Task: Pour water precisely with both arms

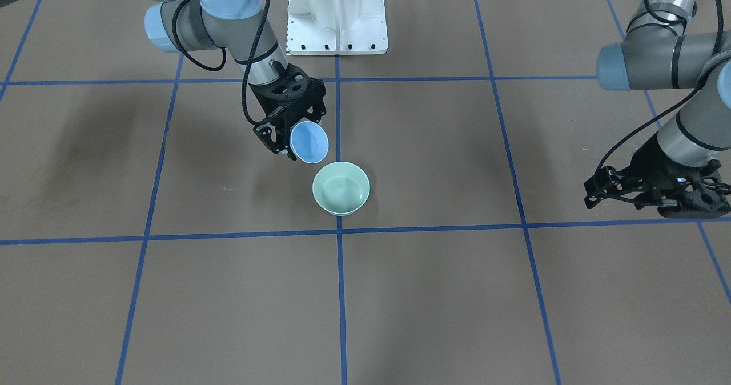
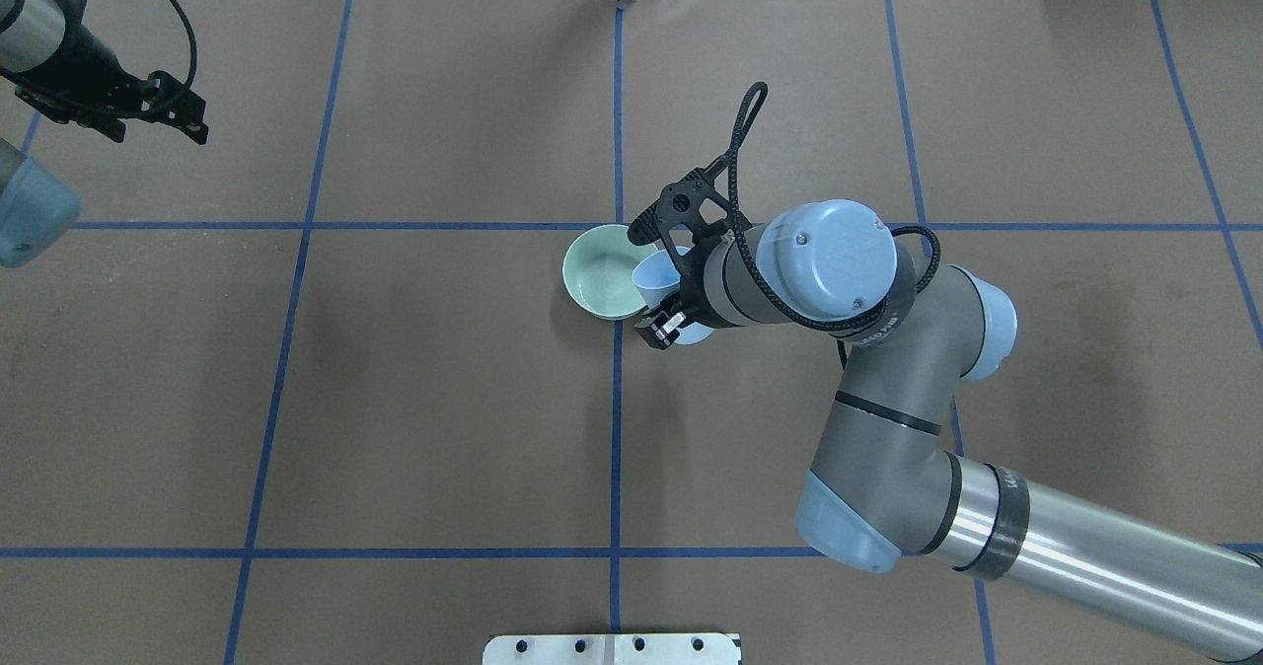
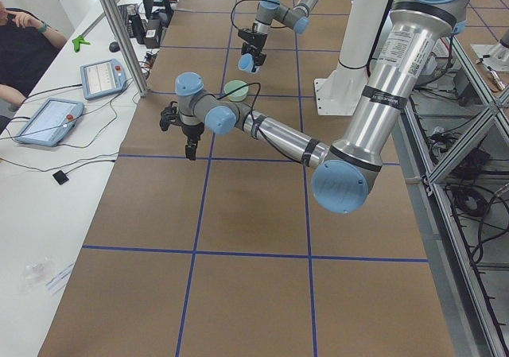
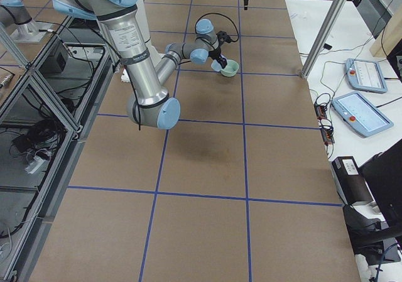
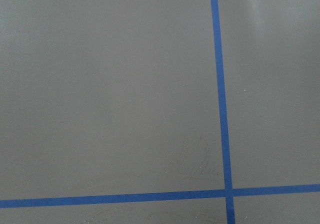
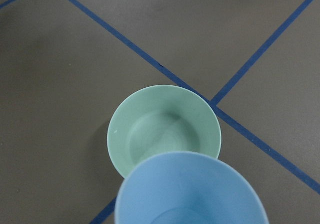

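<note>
The table (image 1: 428, 316) is matt brown, crossed by a grid of blue tape lines (image 1: 341, 293) that cuts it into large rectangles. Near the centre of the front-facing view, the cup (image 1: 309, 141) is pale blue inside and out, and the bowl (image 1: 341, 188) just below it is mint green, lighter along its rim. The right arm (image 1: 228, 22), upper left, and the left arm (image 1: 657, 59), upper right, are silver-grey with light blue joint caps and thin black bands. The right gripper (image 1: 297, 133) and left gripper (image 1: 597, 189) are black, as are the looping cables (image 1: 246, 88). The pedestal (image 1: 337, 13) at top centre is white, with a row of dark dots along its lower edge.
</note>
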